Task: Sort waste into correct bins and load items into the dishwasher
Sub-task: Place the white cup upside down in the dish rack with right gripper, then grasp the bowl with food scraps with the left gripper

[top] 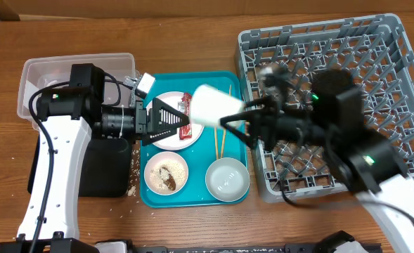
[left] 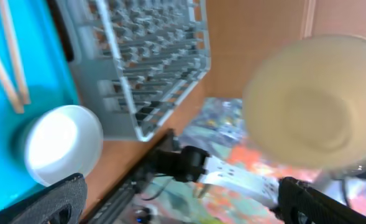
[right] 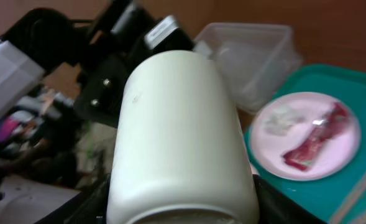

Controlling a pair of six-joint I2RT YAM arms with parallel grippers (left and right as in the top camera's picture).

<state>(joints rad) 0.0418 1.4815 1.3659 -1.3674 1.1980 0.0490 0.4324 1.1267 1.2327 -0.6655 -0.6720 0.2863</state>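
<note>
While the right gripper (top: 243,116) is clamped on the small white cup (top: 212,105), it holds the cup aloft above the teal tray (top: 192,198), base turned toward the left gripper (top: 170,121); left fingers spread wide, empty, over the white plate (right: 282,155).
Plate: red wrapper (right: 313,144) and napkin (right: 281,118) not yet binned.
Bowl with scraps (top: 150,163), empty bowl (top: 227,179), chopsticks (top: 219,143): on the tray.
Dish rack (top: 396,84): no dishes visible.
Clear tub (top: 48,70), black tray (top: 108,176): contents unclear.
Progress, judged: early; the cup is the first item moving.
Right arm reaches from lower right across the rack's left side; left wrist lies level, pointing right.
</note>
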